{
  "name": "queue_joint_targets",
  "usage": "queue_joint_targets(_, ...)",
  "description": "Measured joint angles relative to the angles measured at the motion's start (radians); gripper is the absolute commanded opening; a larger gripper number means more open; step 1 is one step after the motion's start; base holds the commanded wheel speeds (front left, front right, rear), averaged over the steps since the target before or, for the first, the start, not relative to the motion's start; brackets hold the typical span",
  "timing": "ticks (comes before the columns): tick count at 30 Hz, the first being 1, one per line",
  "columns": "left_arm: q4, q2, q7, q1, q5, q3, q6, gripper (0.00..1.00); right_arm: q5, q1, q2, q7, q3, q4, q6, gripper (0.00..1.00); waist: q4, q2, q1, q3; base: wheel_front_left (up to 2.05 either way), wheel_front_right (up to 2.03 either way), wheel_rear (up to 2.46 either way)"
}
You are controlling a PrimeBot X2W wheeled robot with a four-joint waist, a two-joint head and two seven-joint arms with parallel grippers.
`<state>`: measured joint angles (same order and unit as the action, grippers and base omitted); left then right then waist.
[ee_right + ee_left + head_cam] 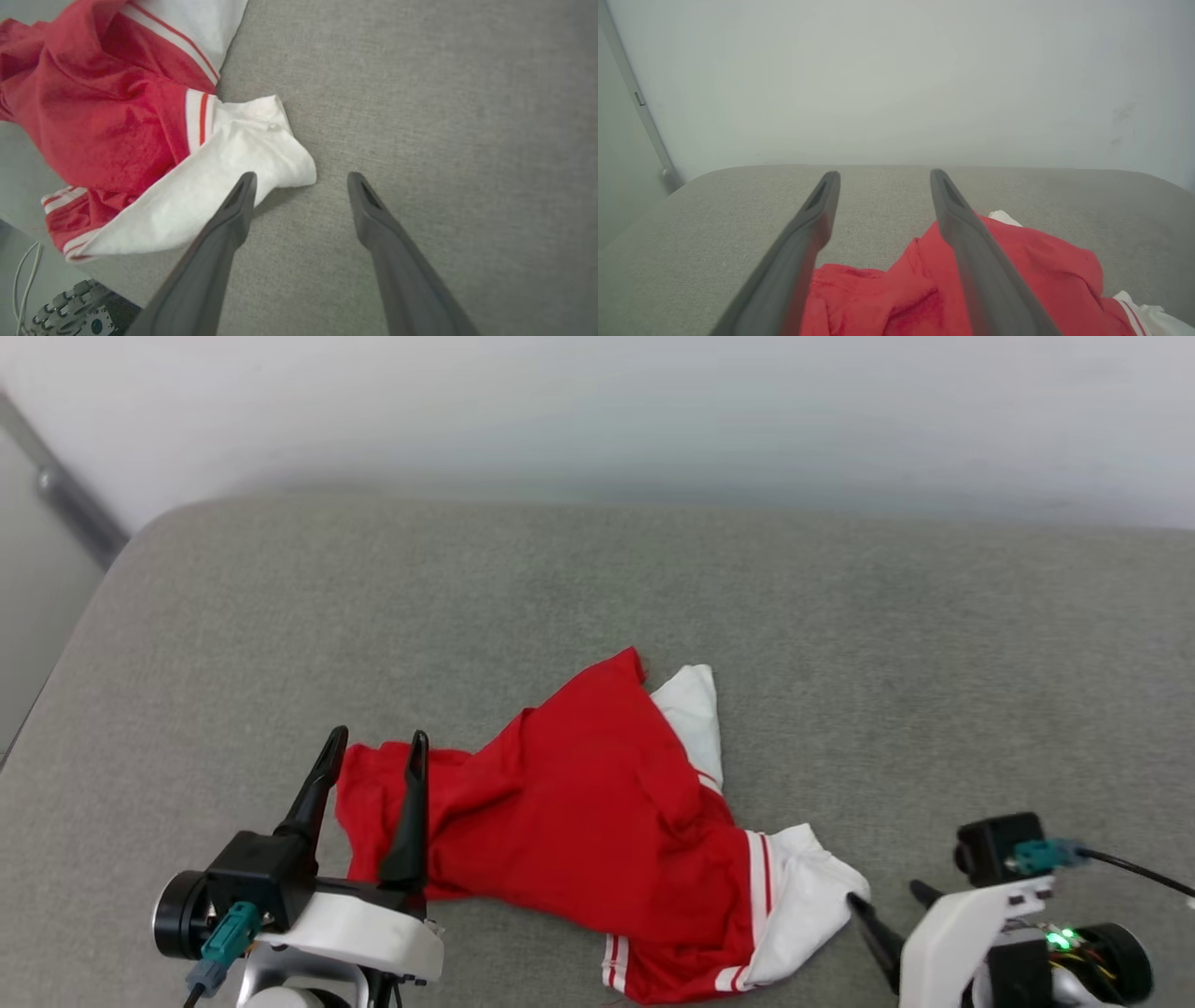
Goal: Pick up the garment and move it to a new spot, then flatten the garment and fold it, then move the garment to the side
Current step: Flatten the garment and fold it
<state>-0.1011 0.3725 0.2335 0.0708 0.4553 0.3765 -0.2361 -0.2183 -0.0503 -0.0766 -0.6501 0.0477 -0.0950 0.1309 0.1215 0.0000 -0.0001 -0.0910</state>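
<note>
Head view shows the garment (pixel 579 803) lying crumpled on a grey fabric surface (pixel 840 644), in the half nearer the robot and roughly midway between the left and right edges. It is mostly red. One white sleeve (pixel 693 709) points toward the far edge, and a second white sleeve (pixel 803 887) with red-and-white striped trim spreads toward the right. A pale wall (pixel 597 411) rises behind the far edge, and the far left corner of the surface is rounded.

The left gripper (pixel 379 735) is at the garment's left end with its two dark fingers spread wide and nothing clasped between them. Its right finger crosses in front of the red cloth. In the left wrist view, the left gripper (pixel 885 173) points toward the far edge, and the rumpled red garment (pixel 887 298) lies below and between the finger bases. Whether the fingers touch the cloth cannot be told.

The right gripper (pixel 884 893) is near the right end of the garment, also released and empty. In the right wrist view, the right gripper (pixel 302 176) stands wide over bare surface. One fingertip is at the edge of the white sleeve (pixel 224 186), and the other is well clear of the garment (pixel 107 126).
</note>
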Motion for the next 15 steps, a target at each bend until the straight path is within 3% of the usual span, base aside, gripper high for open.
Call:
queue_joint_targets(5, 0.014, -0.016, 0.013, 0.026, 0.005, 0.000, 0.017, 1.00, -0.027, 0.045, -0.021, -0.132, 0.068, 0.026, 0.000, 1.00, 0.044, 0.0000, 0.0001, -0.053, 0.00, 0.00, 0.00)
queue_joint_targets(14, 0.053, -0.048, 0.025, 0.062, 0.005, -0.017, 0.051, 1.00, -0.057, 0.090, -0.016, -0.212, 0.085, 0.118, 0.001, 1.00, 0.101, 0.0000, 0.0000, -0.138, 0.00, 0.00, 0.00)
queue_joint_targets(15, 0.057, -0.051, 0.026, 0.062, 0.005, -0.021, 0.052, 1.00, -0.060, 0.093, -0.016, -0.215, 0.084, 0.121, 0.001, 0.73, 0.104, 0.0000, 0.0000, -0.141, 0.00, 0.00, 0.00)
